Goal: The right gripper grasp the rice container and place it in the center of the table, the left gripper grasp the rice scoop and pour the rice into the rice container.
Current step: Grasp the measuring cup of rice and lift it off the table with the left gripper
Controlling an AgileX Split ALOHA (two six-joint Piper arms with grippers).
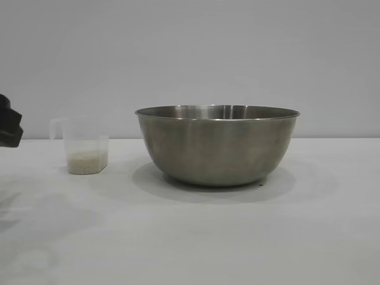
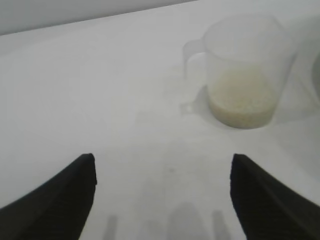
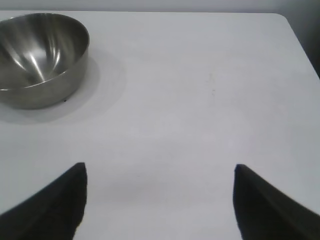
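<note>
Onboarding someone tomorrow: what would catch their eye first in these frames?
The large round brushed stainless-steel bowl dominates, standing empty near the middle of the plain white tabletop. Left of it, apart, stands the small translucent plastic measuring cup, upright, with white rice filling about its lower third. The black left gripper is open, pointing toward the cup without touching it; the black right gripper hangs open away from the bowl.

Exterior view cuts the left hand (image 1: 9,122) at the frame edge, the right wrist view crops the rice container (image 3: 42,60), and the rice (image 2: 242,102) grains blur together.
</note>
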